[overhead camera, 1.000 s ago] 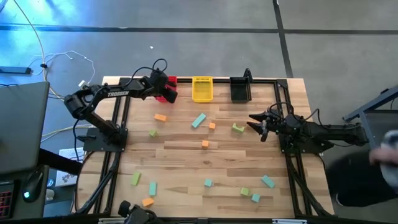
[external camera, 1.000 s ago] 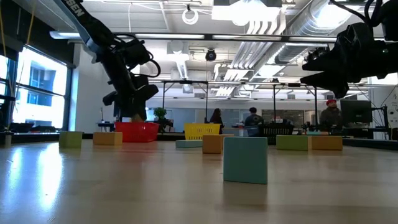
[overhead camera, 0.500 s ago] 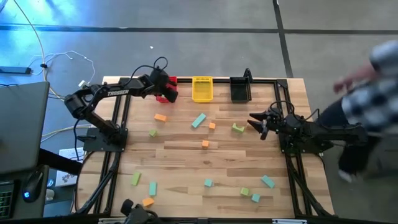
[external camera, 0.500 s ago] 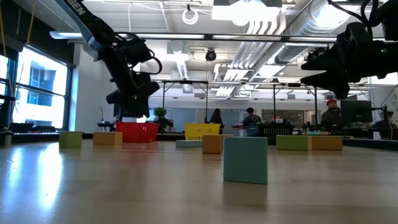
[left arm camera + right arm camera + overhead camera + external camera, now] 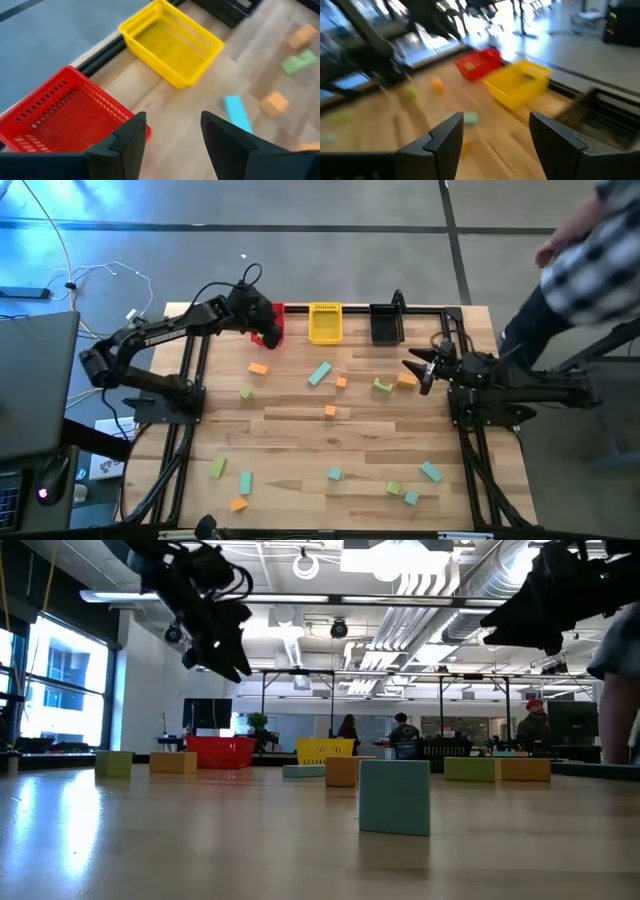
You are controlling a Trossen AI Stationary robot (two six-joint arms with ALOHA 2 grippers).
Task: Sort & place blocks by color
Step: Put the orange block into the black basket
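high view: orange block [image 5: 406, 379] beside r gripper [image 5: 424, 370]

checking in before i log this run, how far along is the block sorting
Barely started. The red mesh bin has a block in it and the yellow mesh bin looks empty; the black bin's contents can't be seen. Neither the left gripper above the red bin nor the right gripper holds anything; both are open. Orange, green and teal blocks, like the long teal bar, still lie scattered on the wooden table.

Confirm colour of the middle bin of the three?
Yellow bin, clearest in the left wrist view.
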